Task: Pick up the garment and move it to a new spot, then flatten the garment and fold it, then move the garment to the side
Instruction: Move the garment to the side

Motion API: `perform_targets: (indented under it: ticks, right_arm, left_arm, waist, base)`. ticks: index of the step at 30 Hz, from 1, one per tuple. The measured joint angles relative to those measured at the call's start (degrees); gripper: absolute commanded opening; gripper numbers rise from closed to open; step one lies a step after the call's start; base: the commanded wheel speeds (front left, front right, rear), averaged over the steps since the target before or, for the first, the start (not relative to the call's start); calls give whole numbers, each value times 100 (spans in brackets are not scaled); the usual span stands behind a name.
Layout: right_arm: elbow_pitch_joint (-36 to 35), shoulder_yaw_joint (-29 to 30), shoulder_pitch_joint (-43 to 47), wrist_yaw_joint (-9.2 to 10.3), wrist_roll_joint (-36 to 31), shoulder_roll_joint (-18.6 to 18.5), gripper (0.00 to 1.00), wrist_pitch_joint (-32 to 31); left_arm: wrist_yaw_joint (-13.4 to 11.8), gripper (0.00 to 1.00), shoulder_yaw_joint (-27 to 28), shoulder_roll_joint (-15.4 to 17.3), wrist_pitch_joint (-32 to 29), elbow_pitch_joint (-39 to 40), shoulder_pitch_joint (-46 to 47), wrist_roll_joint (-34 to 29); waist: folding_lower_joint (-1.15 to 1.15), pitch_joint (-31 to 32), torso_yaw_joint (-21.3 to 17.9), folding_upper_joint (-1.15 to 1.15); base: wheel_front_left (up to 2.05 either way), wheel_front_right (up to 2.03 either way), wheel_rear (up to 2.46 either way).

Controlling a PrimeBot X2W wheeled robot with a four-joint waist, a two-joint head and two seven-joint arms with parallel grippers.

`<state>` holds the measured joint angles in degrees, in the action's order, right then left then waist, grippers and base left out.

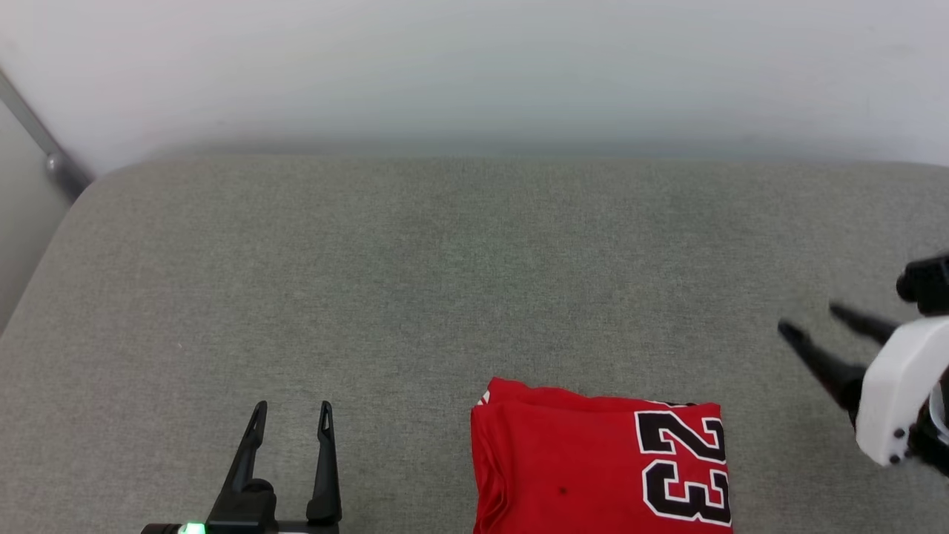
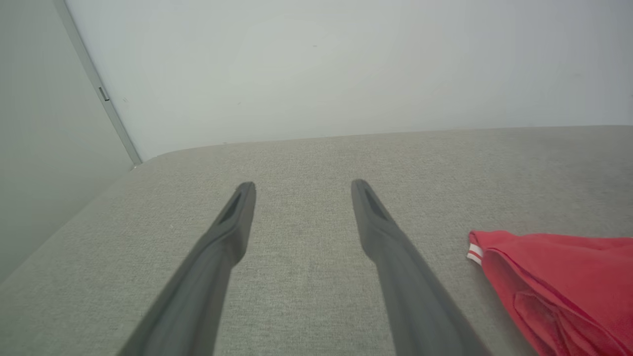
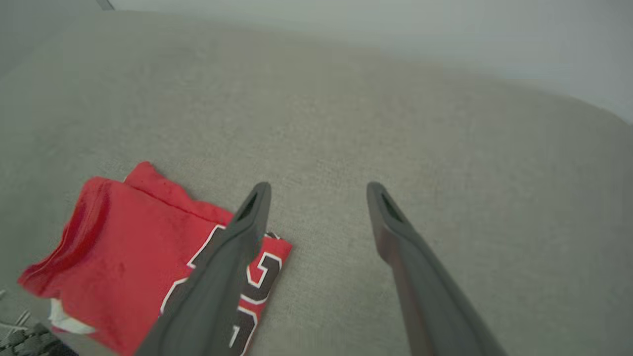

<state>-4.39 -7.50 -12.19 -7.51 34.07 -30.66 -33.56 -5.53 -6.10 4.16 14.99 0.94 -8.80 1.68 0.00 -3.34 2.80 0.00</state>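
Left claw [image 1: 293, 408]: fingers apart, empty, held well up off the pad, sitting left of the shirt [image 1: 563, 460] and well apart from it. Right claw [image 1: 809, 317]: fingers apart too, empty, held up off the pad on the shirt's right, tips angled in toward it, not touching.

Shirt sits folded into a compact rectangle at the near edge, right of centre. "23" faces up on its right half, and a striped cuff peeks out at the far-left corner.

Fold looks done, so what's left is probably the shift to the side. To do it well:
- come in low from both short edges
- get a finger under the whole stack and pinch all layers, not just the top one
- lift level with both arms in step, set down flat

A one-corner grab likely lets it unfold.

Surface [image 1: 445, 259]: grey woven pad with a rounded corner. Looks grippy, so dragging may ruck the layers. Behind: plain pale wall [image 1: 474, 67], grey metal rail [image 1: 44, 141] at the far-left corner.
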Motion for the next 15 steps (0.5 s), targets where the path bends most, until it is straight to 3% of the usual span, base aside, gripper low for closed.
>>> perform_targets:
  ticks: [3, 6, 11, 15]
  right_arm:
    - [-38, -114, 248, 0, 975, -279, 100, -975]
    - [-74, -190, 481, 0, 1582, -432, 100, -1566]
    - [-53, -331, 831, 0, 2057, -435, 100, -1996]
    - [83, -425, 884, 0, 2215, -233, 100, -2029]
  left_arm:
    - [20, 100, 4, -10, 0, 3, 75, -9]
    - [49, 100, -3, -22, 0, 12, 160, -15]
    - [86, 100, -7, -33, 0, 14, 326, -40]
    - [101, 100, -19, -40, 0, 23, 485, -47]
  waist:
    - [0, -102, 3, 0]
    - [0, -220, 20, 0]
    - [0, -447, 76, 0]
    - [0, -662, 138, 0]
  base:
    - [0, 0, 0]
    - [0, 0, 0]
    - [0, 0, 0]
    - [0, 0, 0]
